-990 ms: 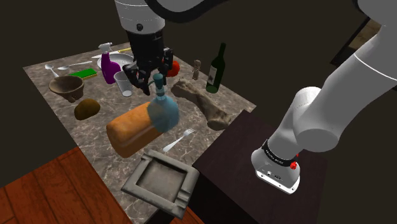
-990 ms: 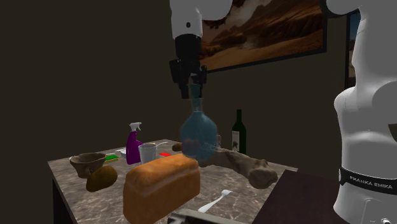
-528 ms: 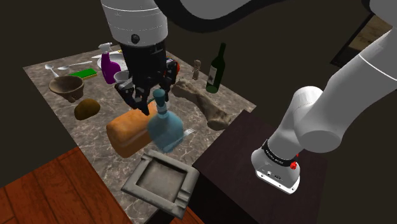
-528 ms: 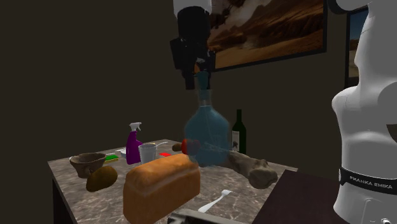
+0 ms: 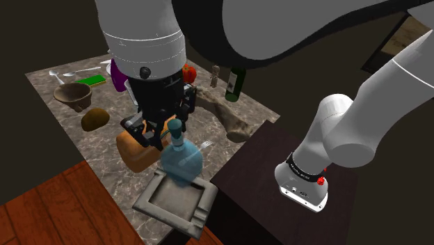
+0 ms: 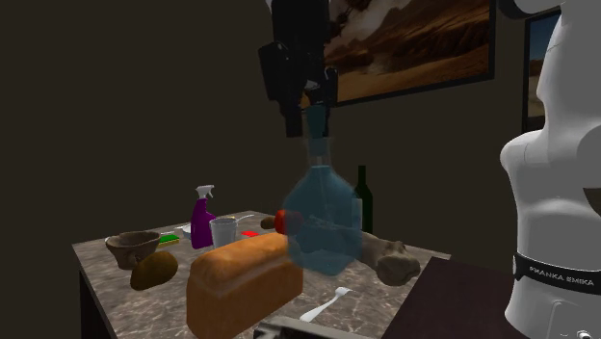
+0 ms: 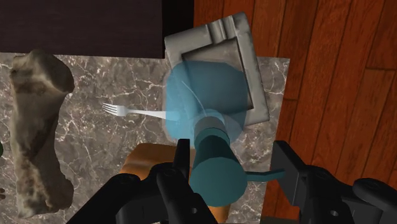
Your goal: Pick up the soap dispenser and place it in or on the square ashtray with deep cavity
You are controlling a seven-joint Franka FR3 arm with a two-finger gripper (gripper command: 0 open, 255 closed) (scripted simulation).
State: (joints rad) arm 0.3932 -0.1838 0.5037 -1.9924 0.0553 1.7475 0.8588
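tool [image 5: 161,132] clamped on soap dispenser [image 5: 182,160] neck | it hangs over ashtray [image 5: 149,202] | ashtray at table [image 5: 106,157] corner edge

Bread loaf [image 6: 241,284] on marble table [image 5: 104,170]; fork [image 7: 137,112] just beside; green bottle [image 5: 235,85], brown bowl [image 5: 72,95] apart.

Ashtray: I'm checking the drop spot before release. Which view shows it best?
Shoulder view: the ashtray shows nearly whole, cavity included. In the wrist view the soap dispenser covers much of its cavity; the second exterior view cuts it off.
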